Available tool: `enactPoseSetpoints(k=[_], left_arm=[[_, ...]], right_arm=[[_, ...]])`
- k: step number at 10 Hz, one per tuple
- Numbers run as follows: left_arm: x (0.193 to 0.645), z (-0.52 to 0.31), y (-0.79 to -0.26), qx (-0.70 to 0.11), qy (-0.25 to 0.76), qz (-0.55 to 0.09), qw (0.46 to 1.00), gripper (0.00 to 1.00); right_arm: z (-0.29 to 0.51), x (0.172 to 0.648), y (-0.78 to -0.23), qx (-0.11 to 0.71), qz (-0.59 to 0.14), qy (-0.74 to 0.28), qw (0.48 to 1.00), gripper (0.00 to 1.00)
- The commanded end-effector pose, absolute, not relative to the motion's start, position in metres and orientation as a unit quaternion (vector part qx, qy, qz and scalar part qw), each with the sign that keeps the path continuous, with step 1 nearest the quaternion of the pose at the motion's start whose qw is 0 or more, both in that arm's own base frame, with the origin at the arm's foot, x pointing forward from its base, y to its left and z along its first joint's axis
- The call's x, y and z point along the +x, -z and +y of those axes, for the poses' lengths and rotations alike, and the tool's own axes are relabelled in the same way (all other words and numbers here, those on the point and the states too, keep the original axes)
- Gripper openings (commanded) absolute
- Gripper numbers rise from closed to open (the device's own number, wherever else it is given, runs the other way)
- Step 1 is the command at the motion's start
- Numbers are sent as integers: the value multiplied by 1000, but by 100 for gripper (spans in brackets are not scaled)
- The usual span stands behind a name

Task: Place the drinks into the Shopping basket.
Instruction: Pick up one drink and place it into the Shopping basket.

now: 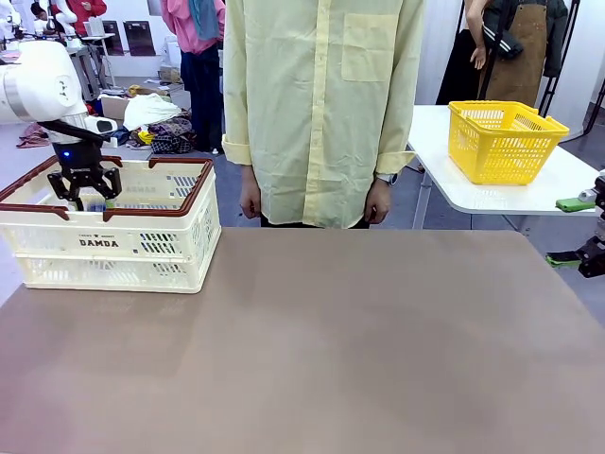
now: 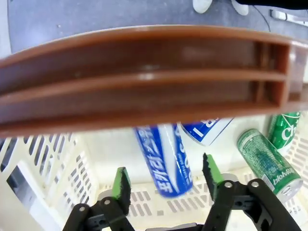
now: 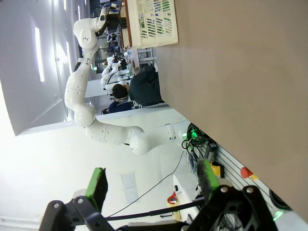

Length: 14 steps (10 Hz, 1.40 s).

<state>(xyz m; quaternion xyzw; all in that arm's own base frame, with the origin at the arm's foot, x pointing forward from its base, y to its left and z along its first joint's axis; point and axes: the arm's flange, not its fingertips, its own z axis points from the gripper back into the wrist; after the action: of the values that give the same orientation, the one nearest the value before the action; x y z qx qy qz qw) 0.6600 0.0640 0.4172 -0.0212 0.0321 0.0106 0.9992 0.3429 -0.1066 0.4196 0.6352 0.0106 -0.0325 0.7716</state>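
The Shopping basket (image 1: 142,248), cream with a brown rim, stands at the table's far left. My left gripper (image 1: 85,189) hangs over it, just inside the rim. In the left wrist view the gripper (image 2: 166,180) is open behind the brown handle (image 2: 144,72). A blurred blue can (image 2: 163,159) lies just beyond its green pads (image 2: 121,185), clear of both. On the basket floor lie another blue-and-white can (image 2: 207,129) and two green cans (image 2: 263,159) (image 2: 284,129). My right gripper (image 1: 570,230) waits at the table's right edge, open (image 3: 151,185) and holding nothing.
A person in a yellow shirt (image 1: 321,113) stands at the far side, hands hanging down. A yellow mesh basket (image 1: 506,140) sits on a white side table (image 1: 567,184) at the back right. The brown tabletop (image 1: 331,350) is bare in the middle and front.
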Motion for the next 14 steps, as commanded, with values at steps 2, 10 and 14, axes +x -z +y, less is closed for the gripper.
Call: enactPoseSetpoints(k=[2, 10, 14], left_arm=[[657, 65, -423, -20, -15, 35, 999, 100], [595, 96, -561, -305, 8, -16, 952, 100], [485, 148, -584, -625, 140, -48, 766, 100]], right_arm=[[-109, 342, -423, 632, 16, 28, 775, 100], [-109, 342, -423, 632, 16, 28, 775, 100], [-109, 342, -423, 632, 16, 28, 775, 100]])
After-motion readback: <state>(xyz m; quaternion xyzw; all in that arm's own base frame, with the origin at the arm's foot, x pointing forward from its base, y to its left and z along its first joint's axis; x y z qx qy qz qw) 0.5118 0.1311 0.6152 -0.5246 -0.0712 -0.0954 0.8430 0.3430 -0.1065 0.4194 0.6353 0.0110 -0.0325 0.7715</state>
